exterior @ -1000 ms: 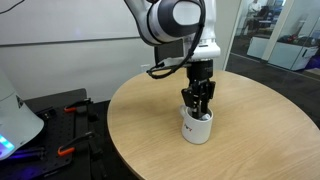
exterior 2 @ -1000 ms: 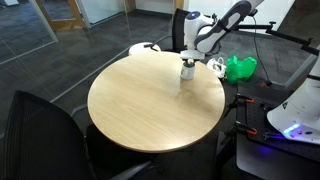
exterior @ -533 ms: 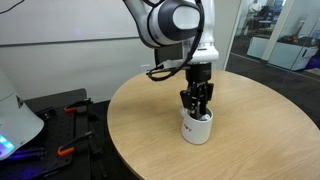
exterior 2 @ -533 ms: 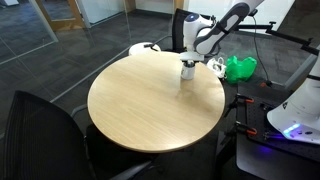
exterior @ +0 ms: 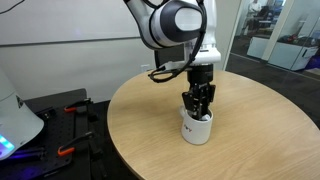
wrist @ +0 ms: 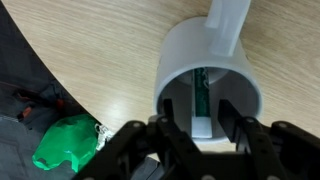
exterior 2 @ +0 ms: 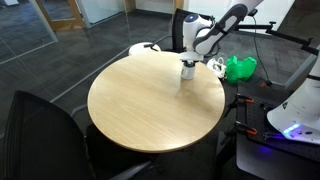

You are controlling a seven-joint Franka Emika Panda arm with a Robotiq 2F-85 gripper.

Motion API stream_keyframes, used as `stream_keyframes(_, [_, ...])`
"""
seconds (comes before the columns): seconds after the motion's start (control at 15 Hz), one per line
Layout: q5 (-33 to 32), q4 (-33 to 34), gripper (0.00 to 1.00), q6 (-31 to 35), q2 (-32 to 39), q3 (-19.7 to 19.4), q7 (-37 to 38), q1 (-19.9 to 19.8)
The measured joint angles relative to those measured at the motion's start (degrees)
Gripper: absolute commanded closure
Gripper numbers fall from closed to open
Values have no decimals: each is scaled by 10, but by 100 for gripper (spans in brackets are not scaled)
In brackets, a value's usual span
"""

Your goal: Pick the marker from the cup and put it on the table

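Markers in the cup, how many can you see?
1: a green marker stands inside the white cup, where the gripper reaches in. Its fingers may hide more.

Tool point(exterior: 198, 111) — slightly lower in cup point(exterior: 197, 131)

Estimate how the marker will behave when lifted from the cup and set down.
The marker looks slim and rigid, so probably light and easy to lift. Its thin stick shape may roll on the smooth table.

My white jointed arm point(exterior: 172, 22) bends over, wrist pointing straight down; my black fingers point(wrist: 228, 122) hang vertical, parted, with a gap between them.
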Motion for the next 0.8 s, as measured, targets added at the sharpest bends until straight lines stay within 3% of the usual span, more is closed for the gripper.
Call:
stream_keyframes(0.33, [0, 11, 49, 0, 11, -9, 1, 7])
stream_keyframes(0.47, [0, 18, 54, 0, 18, -14, 1, 12])
stream_keyframes(0.6, [0, 23, 79, 0, 25, -17, 1, 16])
stream_keyframes(0.67, [0, 26, 80, 0, 29, -19, 1, 19])
stream_keyframes(0.8, [0, 31, 96, 0, 35, -22, 1, 23])
